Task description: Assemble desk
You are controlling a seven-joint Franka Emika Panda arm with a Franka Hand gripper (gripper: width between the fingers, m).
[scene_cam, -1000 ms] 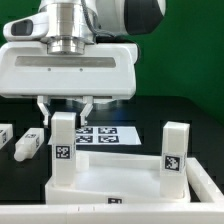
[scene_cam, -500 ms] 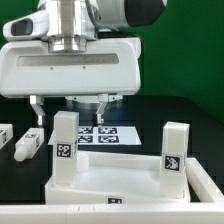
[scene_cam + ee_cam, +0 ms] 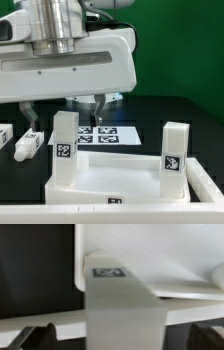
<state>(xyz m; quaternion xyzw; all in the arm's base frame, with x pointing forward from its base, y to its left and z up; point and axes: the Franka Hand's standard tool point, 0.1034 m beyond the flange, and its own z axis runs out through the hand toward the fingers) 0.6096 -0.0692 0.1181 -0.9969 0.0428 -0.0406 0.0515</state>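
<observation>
I see the end effector (image 3: 66,120) let go, with its two fingers (image 3: 31,118) spread wide. One finger hangs on each side of a leg (image 3: 64,150) and neither touches it. That leg stands up straight in a corner of the panel (image 3: 110,183), on the exterior view's left. A second leg (image 3: 175,150) stands in the corner on the exterior view's right. The panel sits on the black counter (image 3: 195,115), and a white rail hides the bottom of its front. The big white arm (image 3: 70,70) hides the tops of the fingers.

A third leg (image 3: 27,143) lies loose on the counter, further to the exterior view's left. A fourth leg (image 3: 4,134) beside it is cut off by the edge. The marker board (image 3: 112,137) lies behind, partly hidden by the first leg.

In the wrist view the leg (image 3: 120,308) fills the middle, and its tag (image 3: 108,273) is blurry. Dark fingertips (image 3: 42,336) show on both sides of it, apart from it. The white behind is too blurry to name.
</observation>
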